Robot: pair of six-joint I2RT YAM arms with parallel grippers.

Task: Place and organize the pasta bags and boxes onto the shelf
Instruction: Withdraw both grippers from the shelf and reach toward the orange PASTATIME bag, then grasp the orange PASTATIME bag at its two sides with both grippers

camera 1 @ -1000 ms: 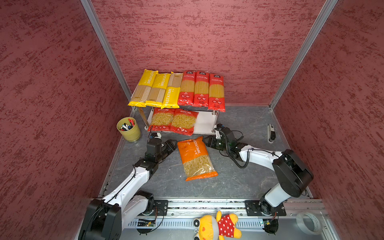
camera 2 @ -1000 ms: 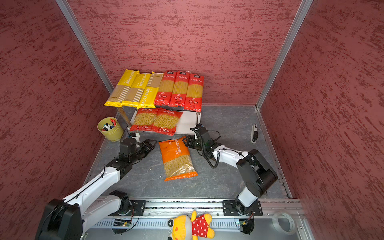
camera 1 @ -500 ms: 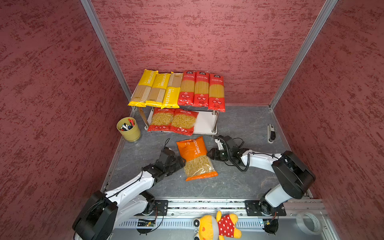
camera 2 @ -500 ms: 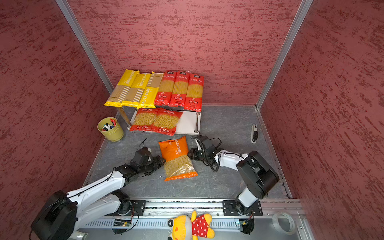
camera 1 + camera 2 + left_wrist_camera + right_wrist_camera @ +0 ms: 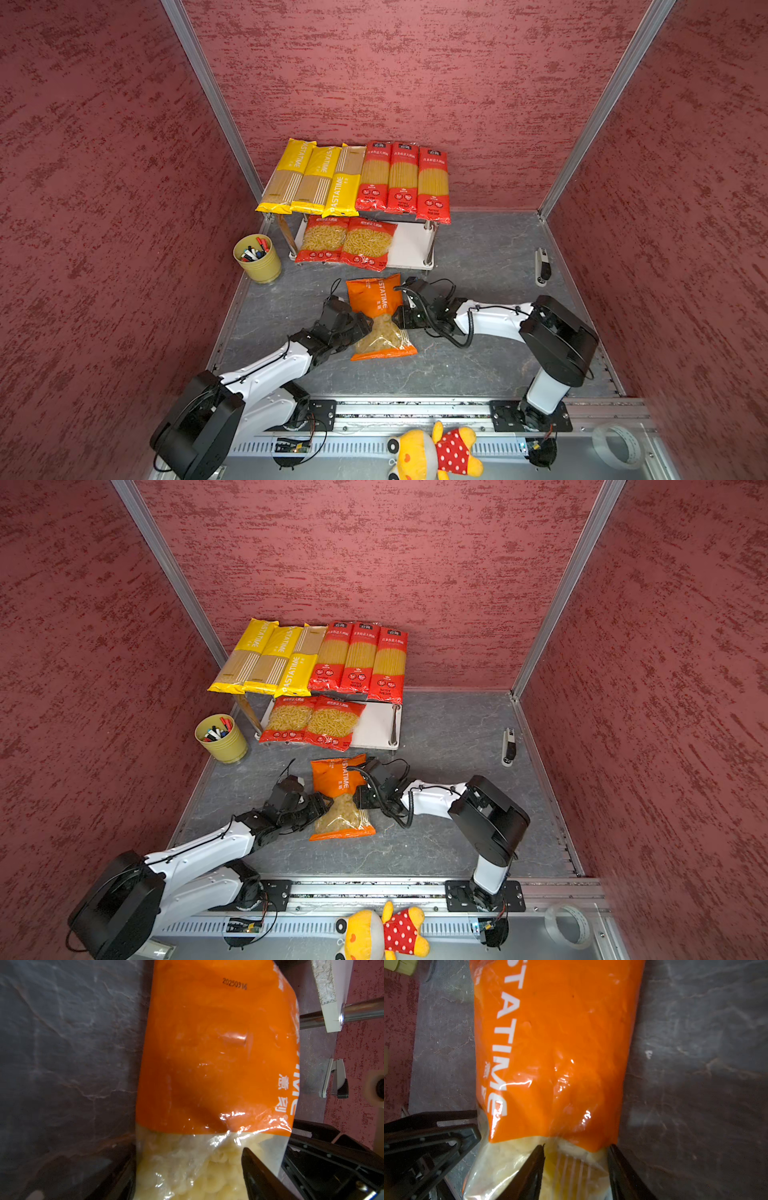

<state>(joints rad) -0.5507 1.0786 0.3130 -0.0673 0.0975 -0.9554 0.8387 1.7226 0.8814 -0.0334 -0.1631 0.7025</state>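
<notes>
Shelf point(image 5: 409, 249) at the far side; the orange macaroni bag point(image 5: 374, 297) lies off it, just nearer.
Three yellow spaghetti packs point(image 5: 309, 178) on the left and three red spaghetti packs point(image 5: 403, 178) on the right cover the top board side by side; two red short-pasta bags point(image 5: 347, 245) fill the lower board's left part. The right gripper point(image 5: 400, 318) is part open at the macaroni bag's right edge. The left gripper point(image 5: 362, 326) straddles its left edge; whether it squeezes cannot be told.
</notes>
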